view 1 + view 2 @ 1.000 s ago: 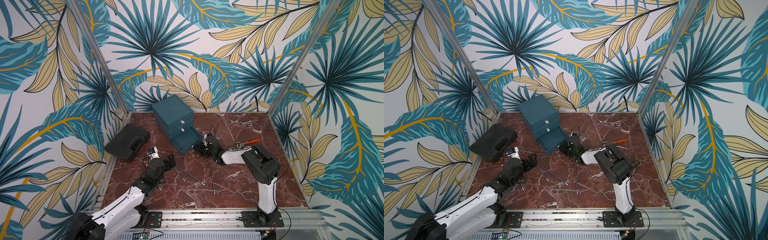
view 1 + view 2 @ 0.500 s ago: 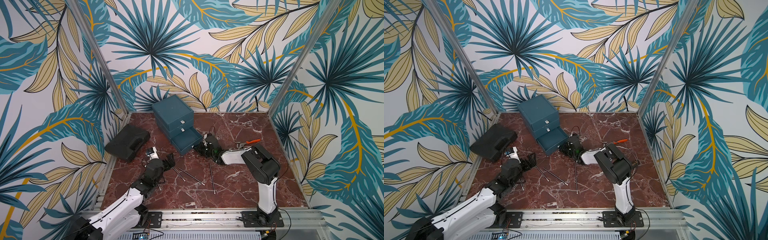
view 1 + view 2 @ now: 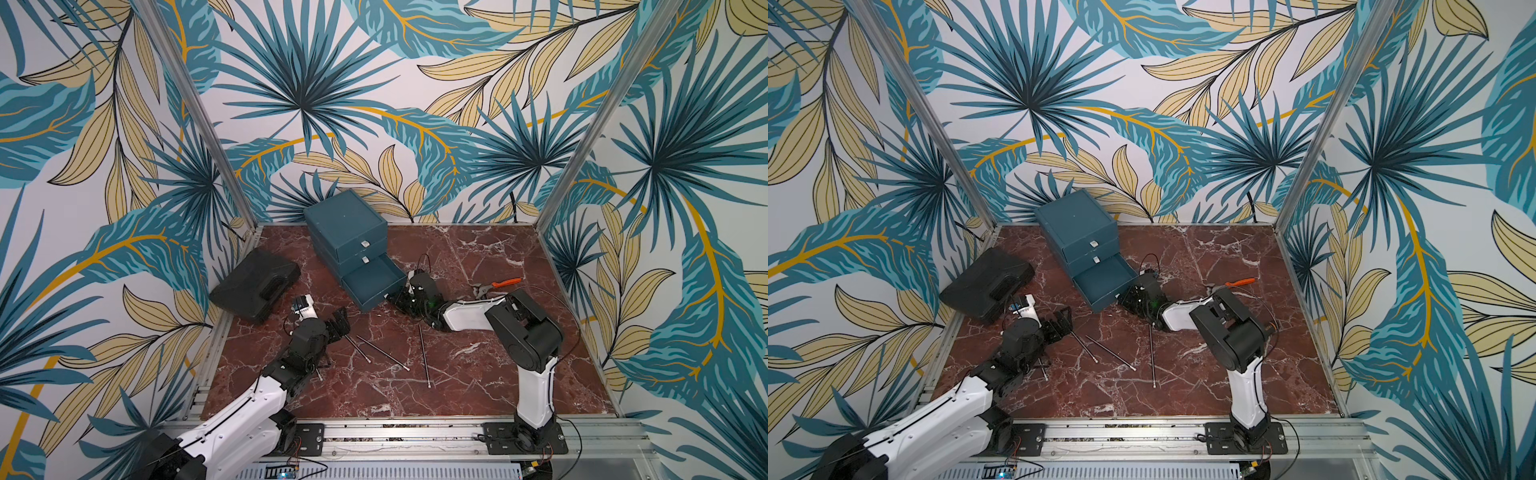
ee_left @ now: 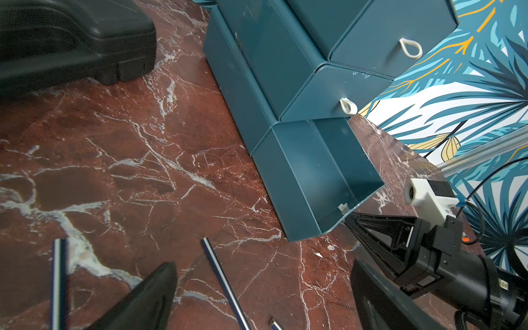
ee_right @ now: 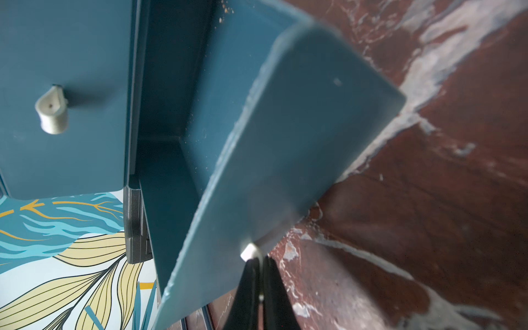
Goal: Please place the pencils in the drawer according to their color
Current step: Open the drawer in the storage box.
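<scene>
The dark teal three-drawer chest [image 3: 345,232] stood at the back, just left of centre. Its bottom drawer [image 3: 374,282] was pulled out and looked empty, with the right gripper [image 5: 258,265] pinched together on its small white pull tab [image 5: 249,251]. Several thin dark pencils [image 3: 382,353] lay unsorted on the red marble table [image 3: 478,374], nearer, just beside the left gripper [image 3: 337,325], whose jaws were apart and empty.

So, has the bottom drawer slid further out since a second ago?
No: the bottom drawer juts just as far from the chest as before.

The right gripper [image 5: 258,261] pinches the tab [image 5: 248,252] of the pulled-out drawer [image 5: 300,137], which rests on the marble surface [image 5: 443,200].
</scene>
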`<state>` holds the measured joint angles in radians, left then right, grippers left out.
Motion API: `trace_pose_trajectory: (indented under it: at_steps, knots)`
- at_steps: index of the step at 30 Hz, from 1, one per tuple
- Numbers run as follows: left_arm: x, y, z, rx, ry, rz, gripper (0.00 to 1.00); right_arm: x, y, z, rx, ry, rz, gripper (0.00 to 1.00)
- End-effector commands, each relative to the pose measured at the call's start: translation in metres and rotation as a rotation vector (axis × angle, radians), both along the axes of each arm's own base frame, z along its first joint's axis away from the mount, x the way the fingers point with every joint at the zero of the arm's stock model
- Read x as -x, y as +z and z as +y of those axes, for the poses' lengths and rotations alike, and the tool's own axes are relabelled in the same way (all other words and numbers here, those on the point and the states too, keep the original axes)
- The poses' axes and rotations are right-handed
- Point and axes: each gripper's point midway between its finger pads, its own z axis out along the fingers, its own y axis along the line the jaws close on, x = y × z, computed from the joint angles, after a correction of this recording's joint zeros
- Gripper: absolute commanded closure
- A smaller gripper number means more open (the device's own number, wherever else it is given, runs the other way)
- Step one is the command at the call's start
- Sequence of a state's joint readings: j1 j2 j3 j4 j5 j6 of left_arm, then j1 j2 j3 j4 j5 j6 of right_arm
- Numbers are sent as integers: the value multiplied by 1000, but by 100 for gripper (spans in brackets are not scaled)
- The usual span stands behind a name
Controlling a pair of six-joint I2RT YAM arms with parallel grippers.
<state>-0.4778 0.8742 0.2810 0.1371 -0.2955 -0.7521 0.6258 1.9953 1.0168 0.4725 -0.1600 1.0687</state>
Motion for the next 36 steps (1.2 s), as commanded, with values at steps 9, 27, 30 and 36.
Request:
trace_pose_trajectory:
  at_steps: [9, 27, 30, 36]
  knots:
    - [2, -5, 4, 0, 14, 7, 0, 30, -29, -8, 91, 32, 109, 94]
    - [1, -3, 4, -2, 15, 0, 0, 39, -36, -11, 137, 40, 149, 77]
    - [1, -3, 5, -2, 17, 1, 0, 41, -35, -12, 149, 44, 150, 70]
    - [2, -5, 5, -5, 19, 1, 0, 43, -32, -19, 184, 39, 153, 65]
